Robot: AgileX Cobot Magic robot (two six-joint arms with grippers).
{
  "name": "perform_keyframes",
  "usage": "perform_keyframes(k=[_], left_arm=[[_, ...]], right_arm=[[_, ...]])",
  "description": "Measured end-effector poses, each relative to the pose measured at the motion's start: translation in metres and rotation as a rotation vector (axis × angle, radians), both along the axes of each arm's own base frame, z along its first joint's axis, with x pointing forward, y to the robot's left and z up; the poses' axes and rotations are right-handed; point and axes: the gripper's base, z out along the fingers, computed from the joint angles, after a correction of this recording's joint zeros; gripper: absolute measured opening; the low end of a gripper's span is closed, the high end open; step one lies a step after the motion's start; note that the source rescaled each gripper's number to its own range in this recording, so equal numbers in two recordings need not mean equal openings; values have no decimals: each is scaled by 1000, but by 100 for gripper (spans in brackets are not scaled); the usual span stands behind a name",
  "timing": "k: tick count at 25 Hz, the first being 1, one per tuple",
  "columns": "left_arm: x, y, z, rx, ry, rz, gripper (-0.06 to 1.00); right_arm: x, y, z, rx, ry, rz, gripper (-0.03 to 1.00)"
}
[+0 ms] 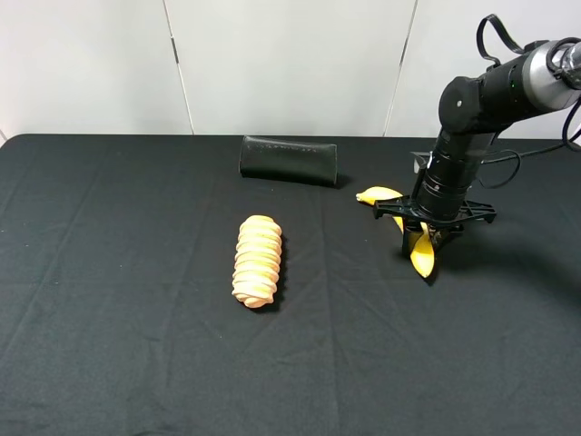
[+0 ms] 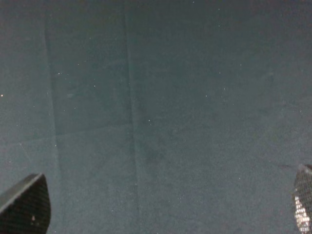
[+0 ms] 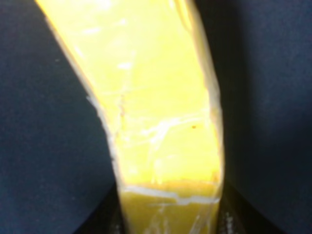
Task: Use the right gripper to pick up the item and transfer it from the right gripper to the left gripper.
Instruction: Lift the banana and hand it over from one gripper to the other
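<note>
My right gripper [image 1: 425, 236] is clenched across the middle of the banana [image 1: 423, 258], which sits right of the black case [image 1: 288, 160] and a little forward of it; whether it has left the cloth I can't quite tell. It should be light, but its smooth, curved peel could pivot in a narrow pinch. I'd judge mid-body the right hold, leaving one end free for the handover. The left gripper [image 2: 163, 209] hangs spread wide, holding nothing, over bare cloth. The ridged roll [image 1: 258, 261] lies forward-left of the case. The black tablecloth [image 1: 109, 318] is creased and matte, and pale wall panels [image 1: 290, 64] stand behind the case.
</note>
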Motion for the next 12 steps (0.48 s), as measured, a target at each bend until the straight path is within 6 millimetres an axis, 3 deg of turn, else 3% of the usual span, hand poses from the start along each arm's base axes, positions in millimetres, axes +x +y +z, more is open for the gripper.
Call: perform_keyframes(k=[8,12], left_arm=[[0,0,0,0,0,0,98],[0,0,0,0,0,0,98]], right_arm=[[0,1,1,9,-2,-9,0],[0,1,17,23,-45,-12,0]])
